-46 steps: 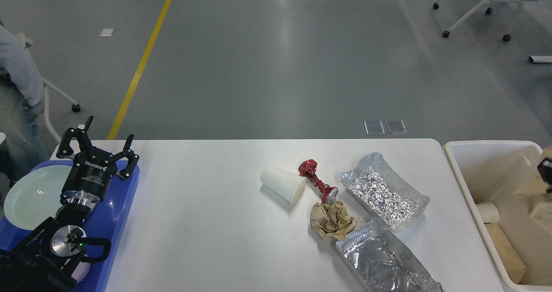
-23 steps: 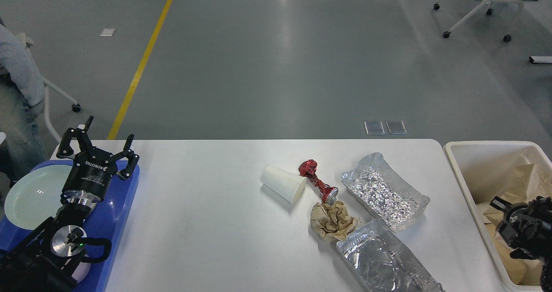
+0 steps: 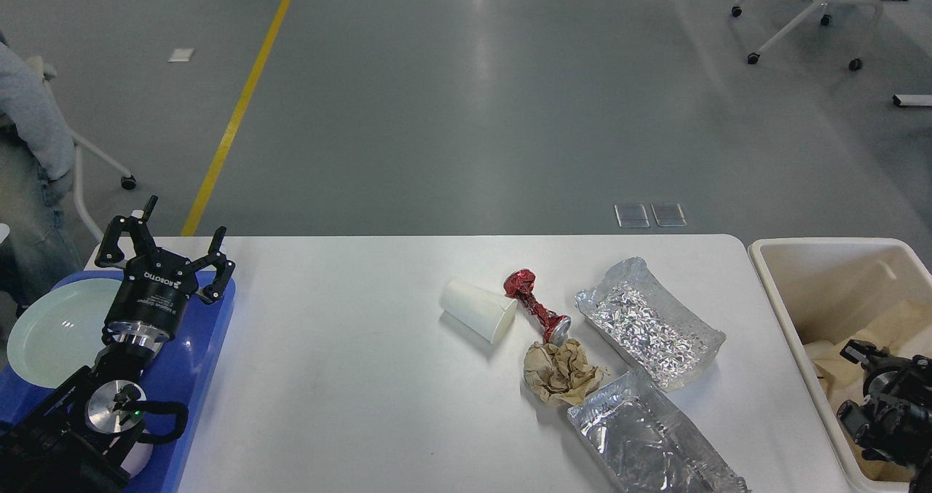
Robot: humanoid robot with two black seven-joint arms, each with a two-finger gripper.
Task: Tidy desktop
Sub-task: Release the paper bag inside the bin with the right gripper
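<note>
Far left, tray: blue plastic tray [image 3: 211, 347] sits at the left end of the large white rectangular desktop [image 3: 349, 376], with a pale green round plate [image 3: 51, 333] lying in it
Left claw: left gripper [image 3: 171, 242] hangs above the tray's far edge, black fingers [image 3: 216, 244] spread wide, released, nothing between them
Desktop: fills the lower middle of the view, between the tray and the bin
Centre clutter: white paper cup [image 3: 478, 311] lies on its side, touching or just beside a crushed red metal can [image 3: 536, 306]
Near the can: crumpled brown paper ball [image 3: 559, 371] lies at the can's near end
Right of centre: crinkled silver foil bag [image 3: 648, 322] lies flat, and a second silver foil bag [image 3: 644, 438] runs off the bottom edge, just beside the paper ball
Far right, bin: cream rectangular bin [image 3: 783, 296] stands at the desktop's right end, holding tan paper scraps [image 3: 892, 329]
Right claw: right gripper [image 3: 885, 395] is inside the bin, dark and bunched; it is released
</note>
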